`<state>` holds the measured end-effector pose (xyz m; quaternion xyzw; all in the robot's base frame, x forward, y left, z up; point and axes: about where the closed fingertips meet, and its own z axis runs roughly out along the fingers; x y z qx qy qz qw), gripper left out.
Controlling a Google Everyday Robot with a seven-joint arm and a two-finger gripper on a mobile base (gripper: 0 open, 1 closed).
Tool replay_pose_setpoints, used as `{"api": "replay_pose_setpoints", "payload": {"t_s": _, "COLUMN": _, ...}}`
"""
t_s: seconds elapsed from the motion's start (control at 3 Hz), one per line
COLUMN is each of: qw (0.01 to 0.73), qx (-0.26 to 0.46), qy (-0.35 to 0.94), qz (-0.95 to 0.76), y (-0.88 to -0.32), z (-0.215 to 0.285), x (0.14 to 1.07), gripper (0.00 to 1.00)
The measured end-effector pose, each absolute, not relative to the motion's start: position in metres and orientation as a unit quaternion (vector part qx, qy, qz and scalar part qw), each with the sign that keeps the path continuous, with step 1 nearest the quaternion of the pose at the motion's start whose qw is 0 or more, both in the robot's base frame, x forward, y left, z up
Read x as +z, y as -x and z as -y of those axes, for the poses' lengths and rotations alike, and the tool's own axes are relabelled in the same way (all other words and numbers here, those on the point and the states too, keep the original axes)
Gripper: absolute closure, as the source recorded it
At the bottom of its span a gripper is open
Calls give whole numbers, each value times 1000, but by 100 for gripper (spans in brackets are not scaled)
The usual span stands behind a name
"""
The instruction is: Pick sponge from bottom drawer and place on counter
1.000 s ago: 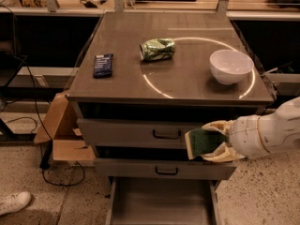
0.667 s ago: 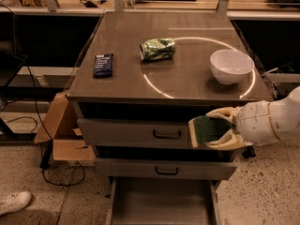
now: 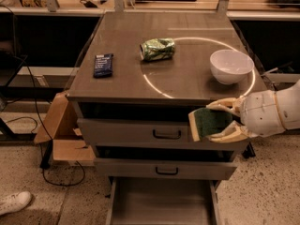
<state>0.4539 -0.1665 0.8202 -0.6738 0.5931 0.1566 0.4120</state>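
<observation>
Just below the front right corner of the counter (image 3: 122,78), clamping the sponge (image 3: 210,122) between both fingers of the gripper (image 3: 212,123), green face outward, well above the open bottom drawer (image 3: 159,204).

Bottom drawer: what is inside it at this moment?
The bottom drawer shows only bare floor; its rear lies hidden under the middle drawer. The sponge is in the tool, shut on it, before the top drawer.

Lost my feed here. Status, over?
Gripper shut on sponge, just below counter front edge. Bottom drawer open. White bowl near that edge, above gripper.
</observation>
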Motion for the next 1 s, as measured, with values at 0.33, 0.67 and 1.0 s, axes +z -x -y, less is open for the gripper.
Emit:
{"api": "replay_pose_setpoints", "payload": {"t_s": 0.33, "qw": 432, "qx": 158, "qy": 699, "qz": -547, "y": -473, "z": 148, "x": 884, "gripper": 100}}
{"api": "replay_pose_setpoints", "payload": {"t_s": 0.67, "qw": 431, "qx": 158, "qy": 701, "qz": -545, "y": -479, "z": 144, "x": 887, "gripper": 100}}
{"api": "replay_pose_setpoints", "payload": {"t_s": 1.0, "qw": 426, "qx": 163, "qy": 706, "qz": -542, "y": -497, "z": 131, "x": 890, "gripper": 100}}
